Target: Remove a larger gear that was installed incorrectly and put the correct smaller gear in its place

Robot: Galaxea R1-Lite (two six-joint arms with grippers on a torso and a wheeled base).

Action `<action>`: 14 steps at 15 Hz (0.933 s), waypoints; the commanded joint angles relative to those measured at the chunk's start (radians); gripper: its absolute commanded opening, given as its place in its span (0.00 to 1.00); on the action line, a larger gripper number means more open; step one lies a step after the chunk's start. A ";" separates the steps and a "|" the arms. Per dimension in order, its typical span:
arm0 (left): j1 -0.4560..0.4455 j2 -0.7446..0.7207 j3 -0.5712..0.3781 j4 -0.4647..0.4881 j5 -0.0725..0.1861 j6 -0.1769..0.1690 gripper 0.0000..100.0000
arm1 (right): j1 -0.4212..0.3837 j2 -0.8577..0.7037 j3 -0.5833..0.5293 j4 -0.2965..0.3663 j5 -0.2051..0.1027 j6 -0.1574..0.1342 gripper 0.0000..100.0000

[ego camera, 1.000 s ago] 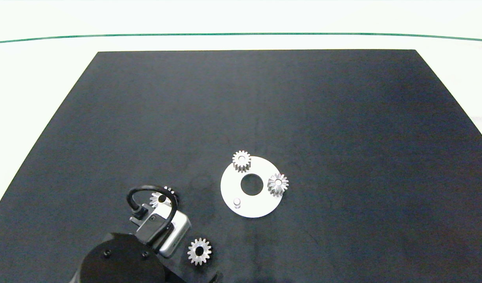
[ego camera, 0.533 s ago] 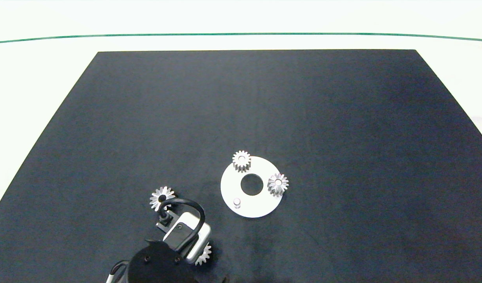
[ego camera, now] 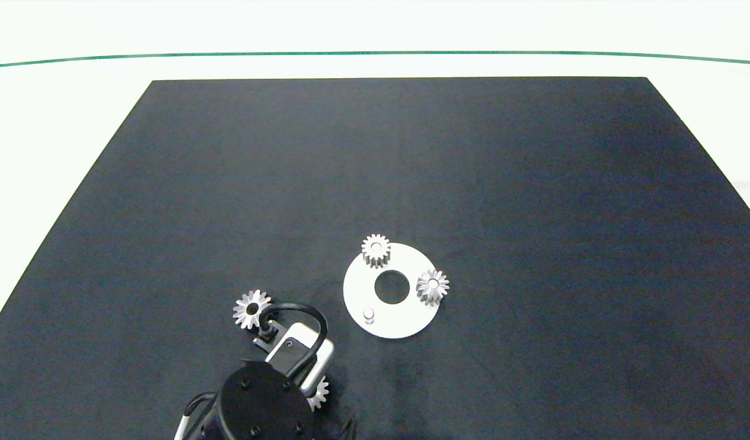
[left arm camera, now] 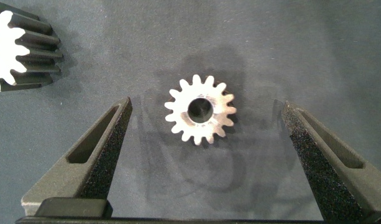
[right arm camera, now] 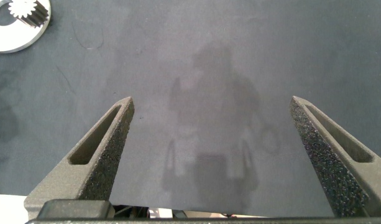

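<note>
No writing, label, brand, number or sign can be read anywhere in these views.
</note>
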 commanded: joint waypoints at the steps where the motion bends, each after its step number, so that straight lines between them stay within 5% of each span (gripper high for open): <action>1: 0.006 0.011 0.010 -0.024 0.004 -0.002 1.00 | 0.001 0.001 0.000 0.002 0.000 0.000 1.00; 14: 0.006 0.032 0.028 -0.081 0.004 0.026 0.74 | 0.001 0.000 0.000 0.002 0.000 -0.001 1.00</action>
